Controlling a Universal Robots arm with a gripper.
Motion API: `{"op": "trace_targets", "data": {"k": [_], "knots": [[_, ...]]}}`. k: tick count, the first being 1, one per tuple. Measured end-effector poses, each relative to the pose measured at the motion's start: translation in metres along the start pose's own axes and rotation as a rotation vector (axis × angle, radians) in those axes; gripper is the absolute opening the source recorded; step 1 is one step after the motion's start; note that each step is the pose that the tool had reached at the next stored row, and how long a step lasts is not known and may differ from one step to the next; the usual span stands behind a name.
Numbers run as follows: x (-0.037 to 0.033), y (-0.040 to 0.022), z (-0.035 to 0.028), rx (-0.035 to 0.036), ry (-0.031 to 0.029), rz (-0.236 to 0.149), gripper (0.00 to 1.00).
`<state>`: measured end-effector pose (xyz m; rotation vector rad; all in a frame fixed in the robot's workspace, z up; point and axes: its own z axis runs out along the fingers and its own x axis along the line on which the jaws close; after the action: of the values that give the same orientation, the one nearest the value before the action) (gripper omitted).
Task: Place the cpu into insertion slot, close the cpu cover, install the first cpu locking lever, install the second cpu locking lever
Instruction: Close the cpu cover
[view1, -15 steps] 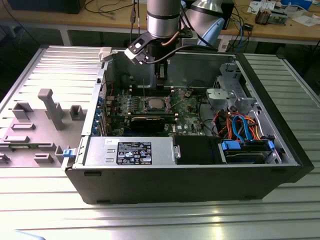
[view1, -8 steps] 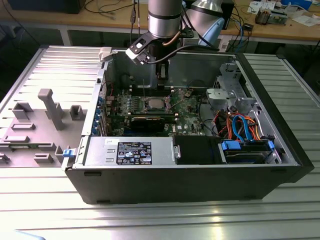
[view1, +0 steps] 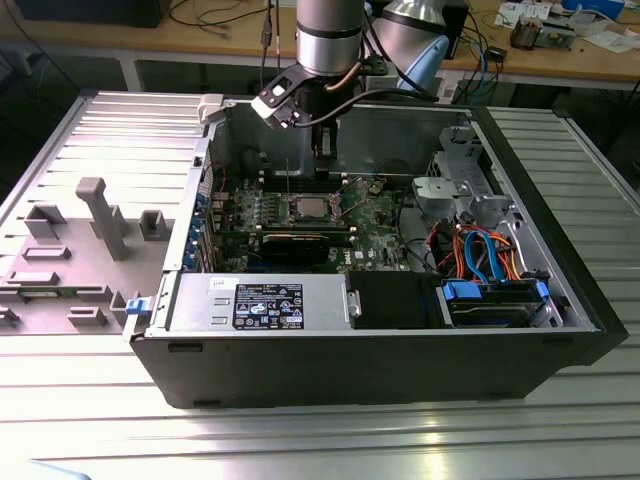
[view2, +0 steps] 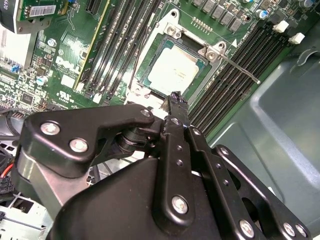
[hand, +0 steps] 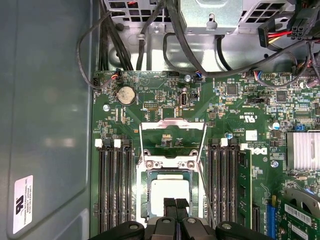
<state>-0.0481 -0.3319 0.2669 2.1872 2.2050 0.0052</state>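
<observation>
Silver-grey cpu (hand: 170, 192) seated in insertion slot (hand: 142, 191); cpu cover (hand: 172, 122) looks flipped open. Pincer (hand: 175, 204) narrow, tips together, empty, just above cpu edge.

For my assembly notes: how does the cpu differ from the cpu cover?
The cpu is a solid dull-silver square; the cpu cover is a thin frame with an open window. The cpu lies flat in the insertion slot; the cpu cover is swung open beyond it. Both are silver and squarish.
</observation>
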Motion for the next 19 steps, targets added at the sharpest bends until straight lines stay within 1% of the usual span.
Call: {"op": "trace_targets", "data": {"k": [7,19], "knots": [[0.0000,0.0003,0.0000,0.0001,-0.0037,0.000,0.11],[0.0000,0.0028,0.0000,0.0002,-0.0039,0.000,0.11]]}}
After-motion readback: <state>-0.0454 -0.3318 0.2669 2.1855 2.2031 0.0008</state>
